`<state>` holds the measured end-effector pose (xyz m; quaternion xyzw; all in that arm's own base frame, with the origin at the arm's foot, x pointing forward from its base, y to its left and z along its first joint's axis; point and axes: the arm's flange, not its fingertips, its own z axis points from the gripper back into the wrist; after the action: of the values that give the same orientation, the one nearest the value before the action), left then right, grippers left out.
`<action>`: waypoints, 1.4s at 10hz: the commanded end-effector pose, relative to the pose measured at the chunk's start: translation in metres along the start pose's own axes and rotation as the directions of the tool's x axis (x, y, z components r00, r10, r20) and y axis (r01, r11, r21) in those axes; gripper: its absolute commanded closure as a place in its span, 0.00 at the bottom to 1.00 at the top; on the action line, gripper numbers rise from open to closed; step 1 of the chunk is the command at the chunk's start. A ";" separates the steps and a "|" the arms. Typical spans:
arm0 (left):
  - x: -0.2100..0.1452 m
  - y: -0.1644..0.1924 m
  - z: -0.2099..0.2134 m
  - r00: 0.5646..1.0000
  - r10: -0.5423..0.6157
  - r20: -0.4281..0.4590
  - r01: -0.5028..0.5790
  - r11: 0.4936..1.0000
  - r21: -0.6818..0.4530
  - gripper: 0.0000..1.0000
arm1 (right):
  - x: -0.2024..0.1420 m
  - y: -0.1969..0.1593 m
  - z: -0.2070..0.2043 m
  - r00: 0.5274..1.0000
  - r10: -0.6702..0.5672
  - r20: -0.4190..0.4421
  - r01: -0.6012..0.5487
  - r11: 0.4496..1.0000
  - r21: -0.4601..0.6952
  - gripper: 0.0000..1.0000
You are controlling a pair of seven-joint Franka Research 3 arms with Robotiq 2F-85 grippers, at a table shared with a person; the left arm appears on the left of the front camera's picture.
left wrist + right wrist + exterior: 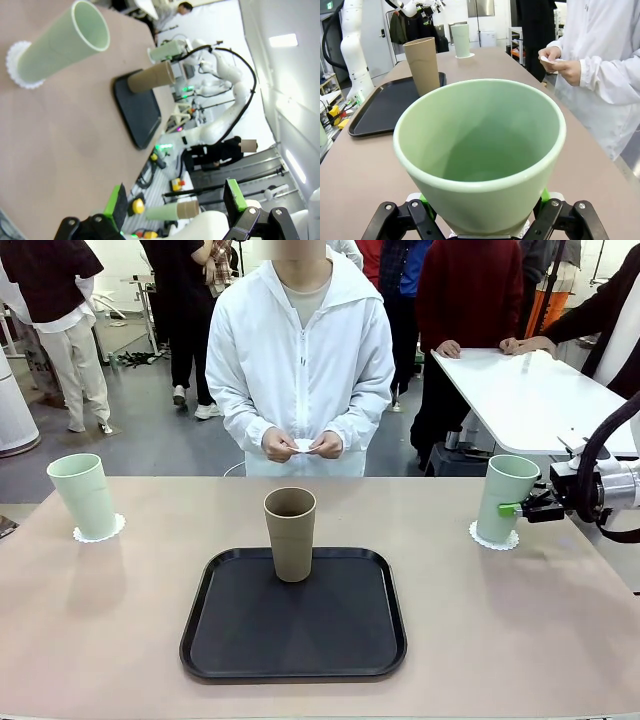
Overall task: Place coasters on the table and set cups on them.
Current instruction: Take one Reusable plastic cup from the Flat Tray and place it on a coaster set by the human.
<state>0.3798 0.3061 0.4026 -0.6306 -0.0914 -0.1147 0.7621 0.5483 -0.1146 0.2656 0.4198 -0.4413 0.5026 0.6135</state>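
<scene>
At right, pincer (512, 508) around cup (505, 490)

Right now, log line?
left claw: open, empty | right claw: shut on right mint cup, on right coaster | left mint cup: on left coaster | brown cup: on tray | third coaster: in person's hands

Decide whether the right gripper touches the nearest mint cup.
Touching. In the right wrist view, the right gripper clamps the mint cup between its green pads.
</scene>
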 end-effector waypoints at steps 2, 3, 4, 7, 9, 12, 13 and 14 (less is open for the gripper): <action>0.000 -0.002 0.001 1.000 0.005 0.000 -0.005 1.000 0.008 0.00 | 0.001 -0.006 -0.001 1.000 -0.005 -0.027 0.006 1.000 0.015 0.14; 0.000 -0.002 0.001 1.000 0.005 0.000 -0.005 1.000 0.008 0.00 | 0.000 -0.006 0.000 0.999 -0.011 -0.030 0.011 1.000 0.014 0.14; 0.000 -0.002 0.001 1.000 0.005 0.000 -0.005 1.000 0.008 0.00 | 0.000 -0.006 0.001 0.999 -0.015 -0.034 0.016 1.000 0.015 0.14; 0.000 -0.002 0.001 1.000 0.005 0.000 -0.005 1.000 0.008 0.00 | -0.002 -0.006 0.002 0.999 -0.016 -0.048 0.017 1.000 0.018 0.14; 0.000 -0.002 0.001 1.000 0.005 0.000 -0.005 1.000 0.008 0.00 | -0.003 -0.006 0.002 0.998 -0.022 -0.051 0.023 0.999 0.022 0.14; 0.000 -0.002 0.001 1.000 0.005 0.000 -0.005 1.000 0.008 0.00 | -0.003 -0.007 0.002 0.997 -0.035 -0.062 0.037 0.999 0.021 0.00; 0.000 -0.002 0.001 1.000 0.005 0.000 -0.005 1.000 0.008 0.00 | -0.002 -0.006 0.003 0.996 -0.044 -0.082 0.045 0.999 0.010 0.00; 0.000 -0.002 0.001 1.000 0.005 0.000 -0.005 1.000 0.008 0.00 | -0.002 -0.006 0.004 0.992 -0.050 -0.114 0.051 0.999 0.009 0.00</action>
<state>0.3798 0.3061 0.4026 -0.6306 -0.0914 -0.1147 0.7621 0.5478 -0.1198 0.2598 0.4114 -0.4194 0.5059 0.6316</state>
